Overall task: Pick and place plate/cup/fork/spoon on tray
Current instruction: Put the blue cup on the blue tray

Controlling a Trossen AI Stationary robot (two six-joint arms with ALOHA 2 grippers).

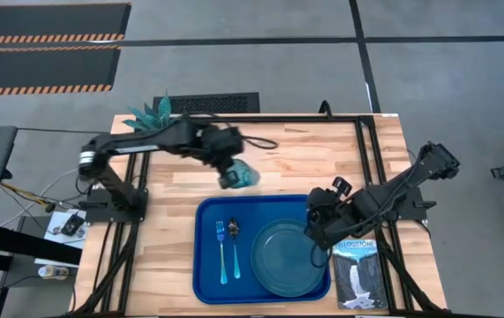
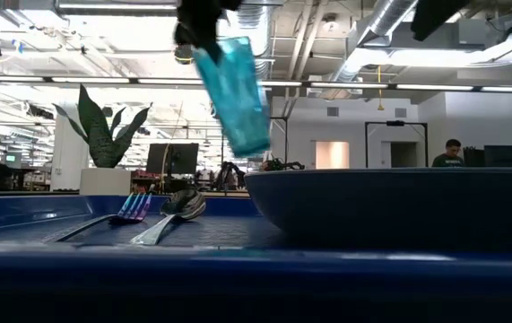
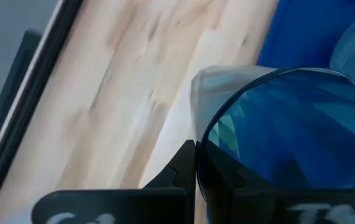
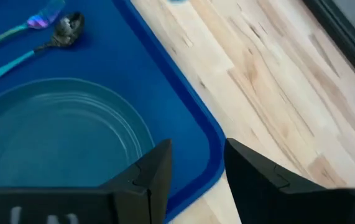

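The teal cup (image 1: 244,175) hangs in my left gripper (image 1: 228,170) above the wood just past the far edge of the blue tray (image 1: 206,265). In the low view the cup (image 2: 235,97) is tilted and well above the tray. On the tray lie the fork (image 1: 221,252) and the spoon (image 1: 235,246) side by side at its left, and the teal-blue plate (image 1: 287,258) at its right. My right gripper (image 1: 319,223) is open and empty, over the tray's right rim beside the plate (image 4: 59,143). My left gripper holds the cup by its wall at the open rim (image 3: 199,138). One finger (image 3: 180,167) stands outside the wall and the other seems to be inside. The fingers come from above. The cup hangs tilted below them, base lowest (image 2: 254,144), clear of table and tray.
A waterfall-cover book (image 1: 357,274) lies at the tray's right, near the front edge. A white pot with a teal plant (image 1: 150,113) stands at the far left corner. Bare wood lies between the tray's far rim and the table's far edge.
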